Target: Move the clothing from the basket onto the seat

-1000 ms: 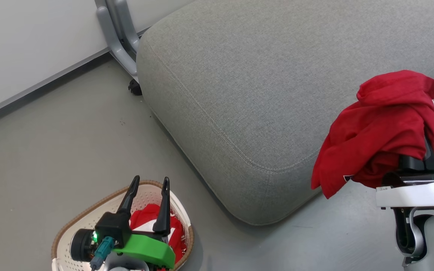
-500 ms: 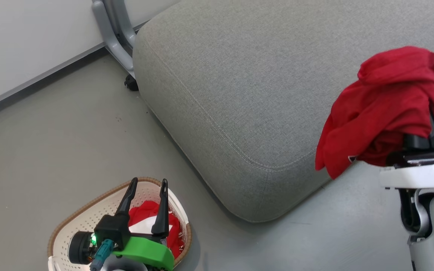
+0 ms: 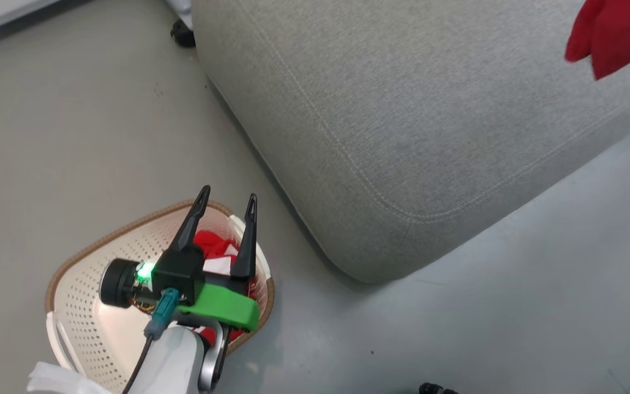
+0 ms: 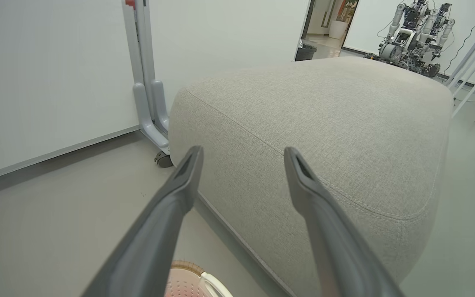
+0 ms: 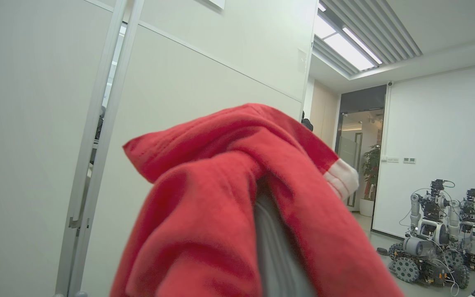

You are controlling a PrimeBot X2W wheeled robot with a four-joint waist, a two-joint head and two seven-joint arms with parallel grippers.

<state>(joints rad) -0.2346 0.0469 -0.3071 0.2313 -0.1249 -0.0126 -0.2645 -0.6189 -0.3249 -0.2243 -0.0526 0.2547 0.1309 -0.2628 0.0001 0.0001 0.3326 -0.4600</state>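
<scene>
The cream basket (image 3: 82, 273) with a brown rim stands on the floor at the lower left, and red and white clothing (image 3: 212, 244) lies in its right part. My left gripper (image 3: 227, 194) hangs open above it with nothing between the fingers; in the left wrist view the left gripper (image 4: 242, 152) points at the grey seat (image 4: 336, 111), with the basket rim (image 4: 188, 266) below. A second red garment (image 3: 613, 33) hangs above the seat (image 3: 402, 109) at the top right. In the right wrist view this garment (image 5: 204, 206) drapes over my right gripper's fingers (image 5: 272, 255), which look shut on it.
A grey stand leg with a caster (image 3: 182, 34) sits by the seat's far corner, against the white wall (image 4: 56, 74). Other robots (image 4: 410, 37) and white table legs (image 4: 474, 53) stand beyond the seat. Grey floor (image 3: 512, 306) lies to the right of the basket.
The head camera has tilted, shifting the whole picture. The right arm has lifted the red garment higher and further over the seat. The left gripper stays open above the basket.
</scene>
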